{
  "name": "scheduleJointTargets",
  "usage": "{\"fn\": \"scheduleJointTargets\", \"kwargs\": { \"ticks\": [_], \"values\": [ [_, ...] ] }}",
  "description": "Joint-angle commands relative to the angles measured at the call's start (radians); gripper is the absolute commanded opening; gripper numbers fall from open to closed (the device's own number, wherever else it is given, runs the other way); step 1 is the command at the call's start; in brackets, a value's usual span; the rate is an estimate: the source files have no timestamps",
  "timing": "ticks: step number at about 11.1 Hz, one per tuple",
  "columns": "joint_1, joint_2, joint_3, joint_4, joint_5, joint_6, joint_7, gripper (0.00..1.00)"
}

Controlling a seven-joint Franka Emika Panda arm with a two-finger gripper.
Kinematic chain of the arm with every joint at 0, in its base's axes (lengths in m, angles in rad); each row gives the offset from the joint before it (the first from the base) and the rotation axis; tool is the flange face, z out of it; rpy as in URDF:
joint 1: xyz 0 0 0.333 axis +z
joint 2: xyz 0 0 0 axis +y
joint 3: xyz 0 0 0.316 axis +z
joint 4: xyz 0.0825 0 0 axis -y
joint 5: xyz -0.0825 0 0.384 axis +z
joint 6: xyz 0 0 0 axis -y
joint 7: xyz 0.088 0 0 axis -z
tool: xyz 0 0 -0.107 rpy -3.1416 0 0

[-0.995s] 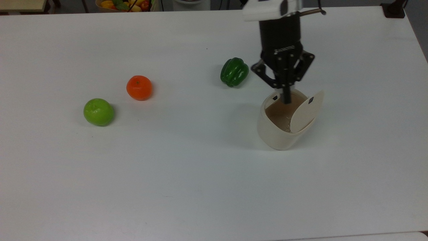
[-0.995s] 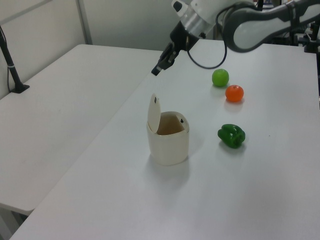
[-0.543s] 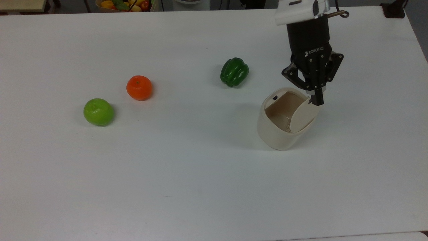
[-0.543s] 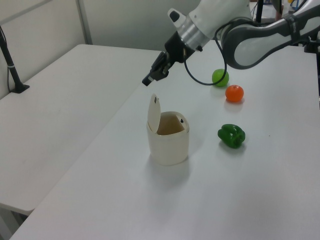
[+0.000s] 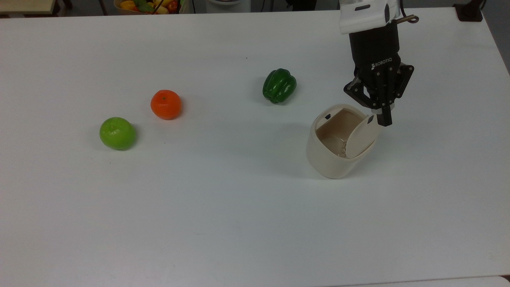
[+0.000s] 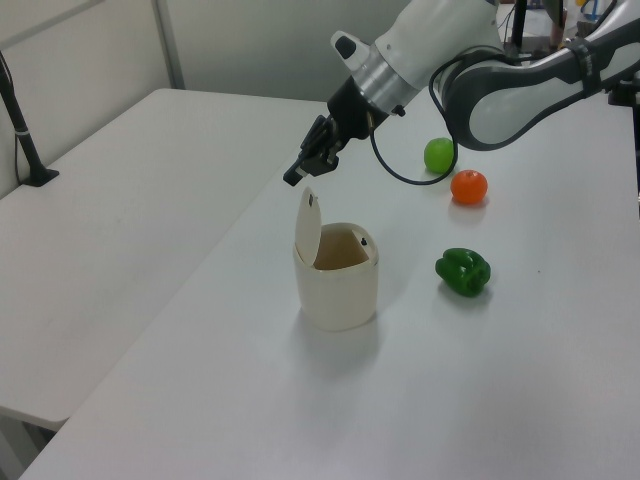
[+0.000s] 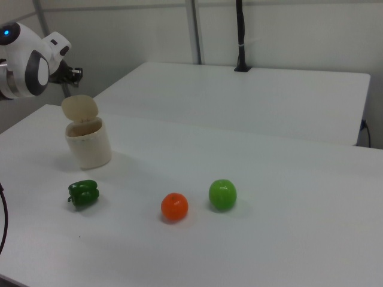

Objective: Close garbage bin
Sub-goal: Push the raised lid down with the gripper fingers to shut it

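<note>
Black tool, rounded cream garbage bin, lid upright

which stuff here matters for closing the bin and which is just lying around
Part of the job:
- garbage bin, open
- its lid, standing upright
- claw, shut, at the lid's top edge in the top view

Just lying about:
- green pepper
- orange
- green apple
- table they all sit on

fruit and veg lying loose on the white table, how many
3: a green apple at the top view's left, an orange beside it, and a green pepper nearer the bin.
</note>
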Motion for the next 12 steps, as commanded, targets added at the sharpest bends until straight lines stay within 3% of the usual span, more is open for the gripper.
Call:
{"fn": "scheduleJointTargets", "kwargs": {
  "ticks": [1, 3, 12],
  "values": [
    [0.02, -0.008, -0.009, -0.009, 0.01, -0.037, -0.061, 0.0],
    [0.018, -0.022, -0.009, -0.004, 0.023, -0.161, -0.115, 0.0],
    [0.008, -0.029, -0.015, 0.016, 0.017, -0.387, -0.144, 0.0]
  ]
}}
